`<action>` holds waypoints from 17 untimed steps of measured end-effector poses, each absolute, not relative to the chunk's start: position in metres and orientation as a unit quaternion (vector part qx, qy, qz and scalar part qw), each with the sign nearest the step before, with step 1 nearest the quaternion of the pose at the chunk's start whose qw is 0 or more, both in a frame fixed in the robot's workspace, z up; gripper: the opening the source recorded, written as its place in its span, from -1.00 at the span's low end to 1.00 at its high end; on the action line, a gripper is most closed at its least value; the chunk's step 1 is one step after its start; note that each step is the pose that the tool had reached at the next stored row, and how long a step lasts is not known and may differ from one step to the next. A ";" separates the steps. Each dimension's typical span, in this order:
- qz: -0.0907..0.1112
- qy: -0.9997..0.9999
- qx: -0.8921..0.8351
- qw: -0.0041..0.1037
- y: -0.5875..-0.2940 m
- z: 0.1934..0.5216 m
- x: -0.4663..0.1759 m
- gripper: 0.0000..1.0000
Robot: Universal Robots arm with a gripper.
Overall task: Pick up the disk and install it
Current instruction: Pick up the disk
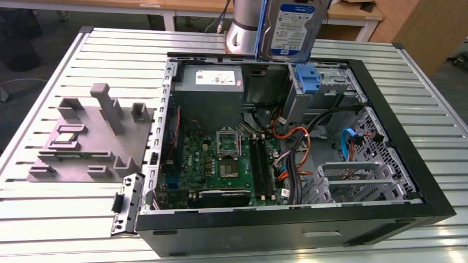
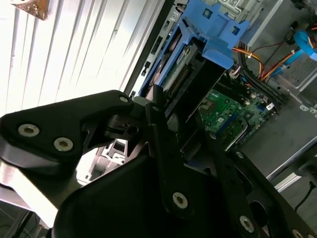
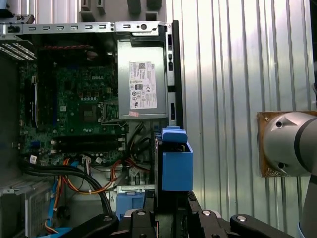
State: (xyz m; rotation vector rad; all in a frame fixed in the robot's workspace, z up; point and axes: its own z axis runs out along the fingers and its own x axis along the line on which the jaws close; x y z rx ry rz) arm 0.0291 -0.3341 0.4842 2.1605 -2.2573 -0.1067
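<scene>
The disk (image 1: pixel 296 24) hangs upright above the far edge of an open computer case (image 1: pixel 256 233), its label facing the exterior view. The gripper (image 3: pixel 168 215) is closed on it, with black fingers (image 2: pixel 74 124) pressed against either side of its blue carrier. Just under it in the exterior view, a blue bracket (image 1: pixel 310 79) sits in the drive bay. The grey power supply (image 1: pixel 210 82) is beside the bracket, and orange and black cables (image 1: pixel 296 148) crowd in nearby. A grey fixture (image 1: pixel 87 137) stands on the slatted table (image 1: pixel 44 219) at the exterior view's left. The first wrist view looks down onto the green motherboard (image 3: pixel 74 104). The second wrist view shows the disk's dark edge inside the carrier.
</scene>
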 end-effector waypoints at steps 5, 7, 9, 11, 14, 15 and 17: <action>-0.034 -0.722 0.691 0.008 -0.334 0.484 0.039 -0.30; -0.034 -0.722 0.691 0.008 -0.334 0.484 0.043 -0.30; -0.034 -0.722 0.691 0.008 -0.334 0.484 0.046 -0.30; -0.034 -0.722 0.691 0.008 -0.334 0.484 0.048 -0.30; -0.034 -0.722 0.691 0.008 -0.334 0.484 0.049 -0.30; -0.034 -0.722 0.691 0.008 -0.334 0.484 0.049 -0.30; -0.034 -0.722 0.691 0.008 -0.334 0.484 0.049 -0.30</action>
